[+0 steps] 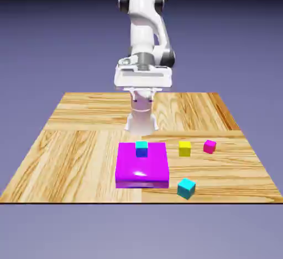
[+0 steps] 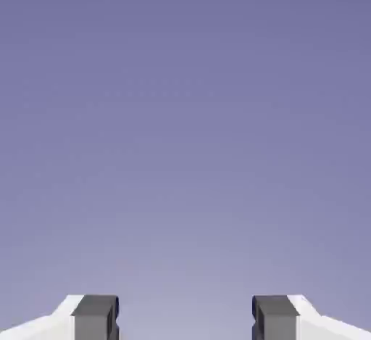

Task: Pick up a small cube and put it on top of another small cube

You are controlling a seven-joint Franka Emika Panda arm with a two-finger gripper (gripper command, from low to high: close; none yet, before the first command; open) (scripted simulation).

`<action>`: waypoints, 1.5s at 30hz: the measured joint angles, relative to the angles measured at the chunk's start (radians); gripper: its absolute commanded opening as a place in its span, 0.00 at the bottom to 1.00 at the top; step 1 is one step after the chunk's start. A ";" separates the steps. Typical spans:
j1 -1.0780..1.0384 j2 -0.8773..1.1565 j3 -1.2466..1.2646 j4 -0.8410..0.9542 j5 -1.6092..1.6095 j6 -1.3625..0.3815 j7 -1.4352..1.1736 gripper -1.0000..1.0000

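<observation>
1. The tool [image 1: 144, 93] stands wide open, its two grey fingertips [image 2: 96, 318] well apart in the hand view with only the blue-violet backdrop [image 2: 185, 150] between them, so it has hold of nothing
2. The white arm [image 1: 142, 28] holds the tool raised above the counter [image 1: 72, 158], and in the exterior view the tool overlaps the upper part of the white base [image 1: 141, 121]
3. The plain cyan cube [image 1: 186, 188] with teal sides sits on the counter close to its front edge, between the middle of that edge and the front corner on the exterior view's right, turned so that one upright edge faces forward
4. A magenta block [image 1: 142, 169], wide and low, lies just in from the counter's front edge, around the middle, apart from the plain cyan cube
5. The cyan-topped cube [image 1: 141, 149] with a darker blue front rests on the magenta block, toward the block's far edge and near its middle from side to side
6. A yellow cube [image 1: 184, 149] and a small magenta cube [image 1: 209, 147] rest on the counter toward its edge on the exterior view's right, apart from each other, the magenta one nearer that edge
</observation>
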 measured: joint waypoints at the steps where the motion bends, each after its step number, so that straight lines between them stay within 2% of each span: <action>1: 0.022 0.029 -0.010 0.013 0.032 -0.006 -0.043 0.50; 30: 0.664 0.868 -0.300 0.398 0.954 -0.167 -1.305 0.50; 36: 0.583 1.080 -0.175 0.536 1.209 -0.115 -1.534 0.50; 37: 0.577 1.091 -0.168 0.543 1.222 -0.112 -1.546 0.00; 39: 0.577 1.091 -0.168 0.543 1.222 -0.113 -1.546 0.00; 45: 0.674 0.875 -0.300 0.398 0.968 -0.173 -1.333 0.00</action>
